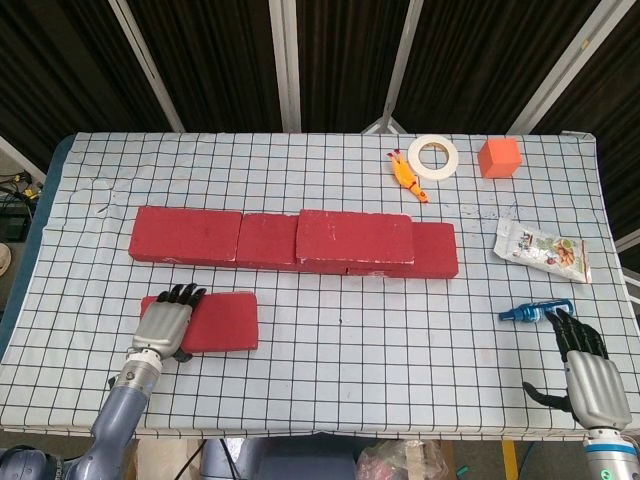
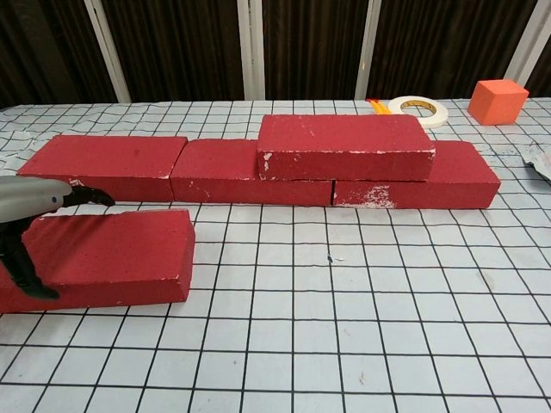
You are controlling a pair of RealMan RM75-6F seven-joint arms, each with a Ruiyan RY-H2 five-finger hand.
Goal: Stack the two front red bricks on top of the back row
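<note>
Left hand (image 1: 163, 325) is clamped over the left end of the front rectangular red foam brick (image 1: 215, 320), lower left of frame: fingers over the far edge, thumb on the near face in the chest view. Brick sits on the checked tablecloth (image 1: 380, 340), well apart from the back row of red bricks (image 1: 190, 235) across mid-frame. One stacked red brick (image 1: 355, 238) is already on the row, centre.

Risks, as I judge them:
- End grip, far off-centre: brick may droop or twist out on lift.
- Low carry could clip the row's front edge and shove it.

Right hand (image 1: 590, 375), lower right, fingers apart, holds nothing.

Snack packet (image 1: 543, 250), right: print too small to read. No other writing legible.
</note>
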